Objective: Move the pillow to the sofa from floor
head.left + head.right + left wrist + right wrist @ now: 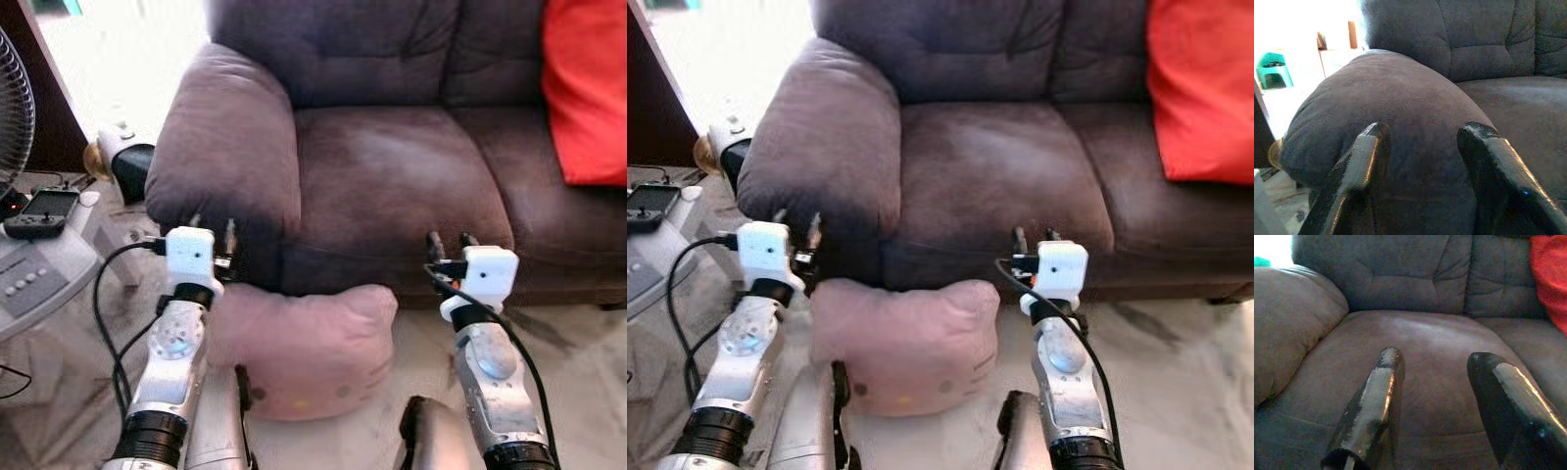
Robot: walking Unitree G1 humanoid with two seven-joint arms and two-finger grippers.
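At floor level, front of sofa: pillow not yet lifted.
L gripper (217, 233): fingers apart, nothing between them; raised at the near face of the armrest, above the pillow's left end. Wrist view looks along both fingers (1359, 166) at the armrest top.
R gripper (449, 241): fingers apart too, empty; raised at the sofa's front edge, just right of the pillow, not touching it. Its fingers (1376, 396) point over the seat.
Pillow (304, 348): pink, on the floor, leaning against the sofa base below the armrest/seat join; sits between the two arms, lower than both grippers. Small dots on its near face.
Sofa (392, 176): dark purple-grey; seat cushion bare on the left part, room for the pillow.
Armrest (225, 147): left end of sofa, right above the pillow.
Red cushion (586, 88): far right on the seat, well apart from the drop spot.
Left clutter: fan (15, 108) and a handheld device (41, 211) on a low grey unit, near the L arm; cables hang by it.
Done so far: robot stands at the sofa, arms flank the pillow. No grasp.
Left to do: prob. lower both grippers, close in on the pillow from each side, lift, set it on the seat, let go.
Progress est.: early, approach stage only.
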